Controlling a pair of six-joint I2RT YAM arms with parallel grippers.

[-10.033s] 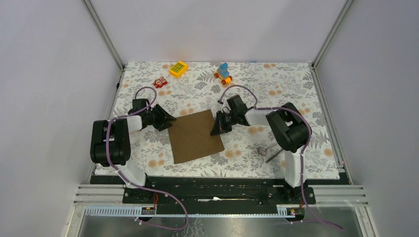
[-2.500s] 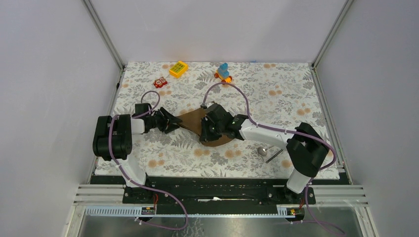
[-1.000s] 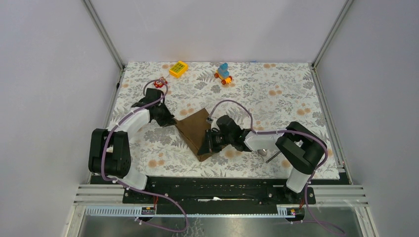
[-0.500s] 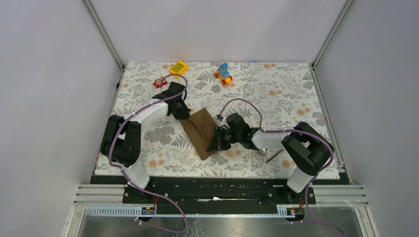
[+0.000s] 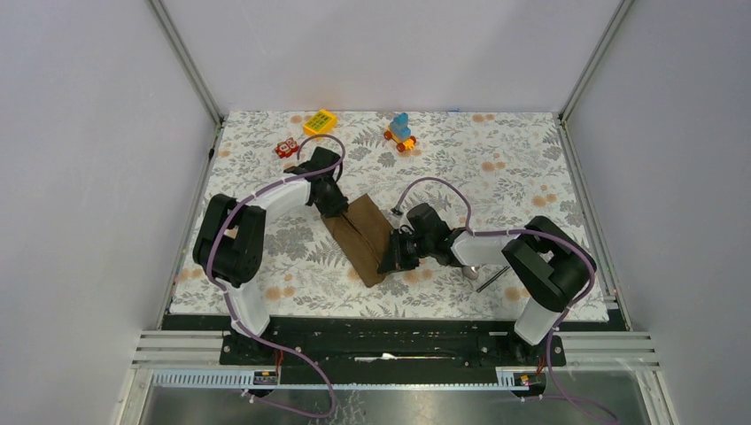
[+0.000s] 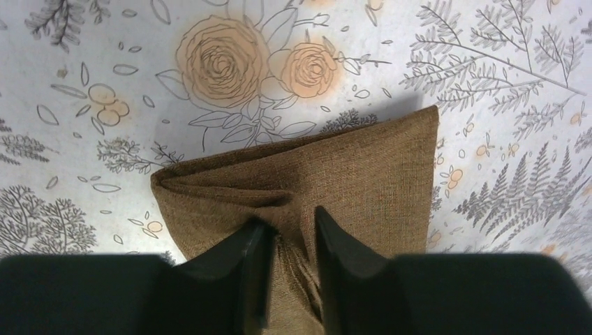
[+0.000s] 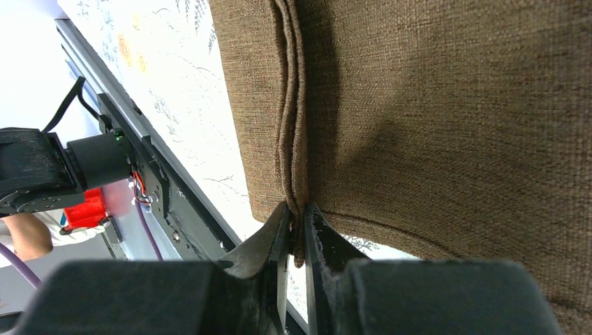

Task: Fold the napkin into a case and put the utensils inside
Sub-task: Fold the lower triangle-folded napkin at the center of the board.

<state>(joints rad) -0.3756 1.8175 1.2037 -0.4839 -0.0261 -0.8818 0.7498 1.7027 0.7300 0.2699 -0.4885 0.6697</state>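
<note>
Fold step in hand: napkin (image 5: 363, 243), a narrow strip, spans from left gripper (image 6: 290, 225), jaws slightly apart astride its end, to right gripper (image 7: 297, 213), clamped on the layered edge; next, probably: lay edge flat, release.

My left arm was stretched forward and curved inward, its tool (image 6: 286, 234) angled down with the jaws slightly apart. My right arm lay low, reaching leftward, its tool (image 7: 297, 218) pinched on the napkin (image 7: 433, 105) edge.
</note>
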